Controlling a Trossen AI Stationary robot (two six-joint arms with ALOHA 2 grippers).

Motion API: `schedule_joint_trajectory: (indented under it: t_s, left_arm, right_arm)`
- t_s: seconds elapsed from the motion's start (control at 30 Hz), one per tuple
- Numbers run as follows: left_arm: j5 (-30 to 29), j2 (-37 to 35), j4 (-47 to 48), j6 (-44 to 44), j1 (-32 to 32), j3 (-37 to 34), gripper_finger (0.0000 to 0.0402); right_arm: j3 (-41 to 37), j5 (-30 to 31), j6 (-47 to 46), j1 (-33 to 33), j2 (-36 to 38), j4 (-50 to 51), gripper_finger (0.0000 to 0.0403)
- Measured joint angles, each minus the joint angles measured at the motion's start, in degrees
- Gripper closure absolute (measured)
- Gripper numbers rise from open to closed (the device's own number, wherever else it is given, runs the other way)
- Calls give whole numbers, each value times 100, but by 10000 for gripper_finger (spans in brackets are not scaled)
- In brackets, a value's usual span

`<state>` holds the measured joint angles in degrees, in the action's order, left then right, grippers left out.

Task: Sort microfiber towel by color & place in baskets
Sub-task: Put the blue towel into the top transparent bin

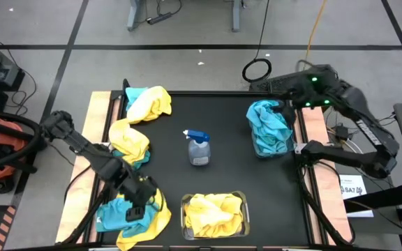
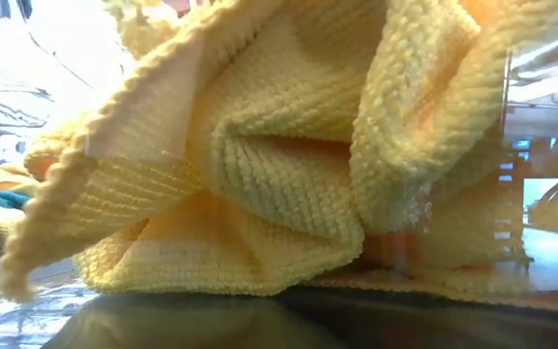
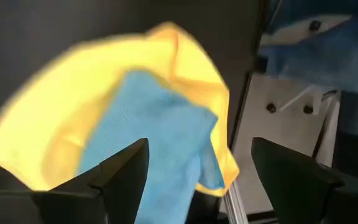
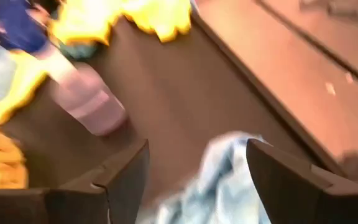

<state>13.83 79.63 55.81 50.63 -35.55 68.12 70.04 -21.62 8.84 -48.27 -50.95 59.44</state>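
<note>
At the bench's front-left corner the left gripper (image 1: 137,202) is hovering with jaws spread over a teal towel (image 3: 160,137) that is lying on top of a yellow towel (image 3: 73,124); closing too deep here would probably be pinching both colours at once and carrying yellow into the wrong bin. Behind it, two more mixed heaps (image 1: 139,122) are waiting along the left edge, where the same tangle could recur. At the middle the spray bottle (image 1: 199,148) is standing upright, apt to be tipped by a towel trailing past. The front basket (image 1: 213,215) is holding yellow towels bulging above its rim, so another could be spilling out. On the right, the right gripper (image 1: 290,104) is moving quickly above the table with jaws spread and empty, it seems, just beside the teal-filled basket (image 1: 269,129), whose load is piling high and may slide off.
</note>
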Motion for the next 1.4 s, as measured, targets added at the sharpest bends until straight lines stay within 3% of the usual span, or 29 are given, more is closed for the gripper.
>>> schedule_joint_trajectory:
  t_s: [0.33,0.63,0.77,0.87,1.1,1.27,1.4]
  left_arm:
    - [-560,469,-883,757,-1054,-592,114]
    - [-1055,1612,-828,799,-1303,-634,114]
    - [-887,2089,-887,947,-1253,-634,121]
    - [-747,2152,-993,1045,-1236,-632,165]
    - [-683,1506,-1005,981,-1246,-394,376]
    - [-923,677,-445,1390,-1187,-169,378]
    - [-1542,44,274,1654,-1124,310,390]
  right_arm:
    - [1302,-354,66,0,145,0,140]
    - [1477,-579,39,1,246,40,140]
    - [1477,-578,30,0,257,80,140]
    - [1477,-578,26,2,259,108,140]
    - [1477,-575,124,2,257,194,140]
    - [1477,-575,242,0,257,230,140]
    - [1477,-842,251,0,257,254,140]
